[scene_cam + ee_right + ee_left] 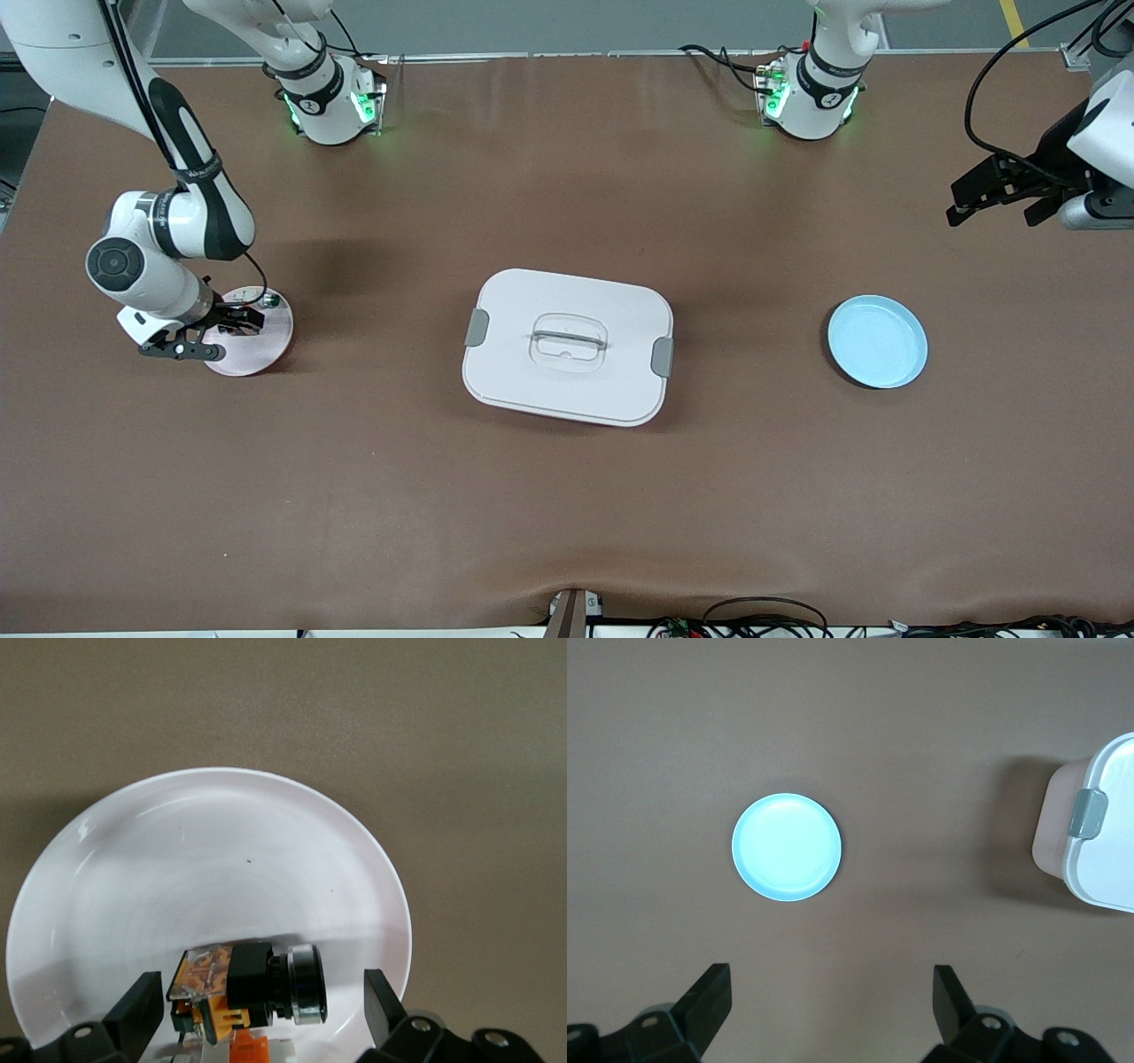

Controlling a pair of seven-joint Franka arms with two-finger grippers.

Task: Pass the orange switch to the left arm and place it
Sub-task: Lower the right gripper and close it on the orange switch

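Right wrist view: right end effector (pixel 257 997) spread astride orange switch (pixel 248 985); left end effector (pixel 833 997) spread, waiting.

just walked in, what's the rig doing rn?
The right gripper is down over the pink plate at the right arm's end of the table, fingers open on either side of the orange switch, which lies on the plate, not yet gripped. The left gripper waits open in the air at the left arm's end, near the empty blue plate. The white box sits closed mid-table between the two plates.
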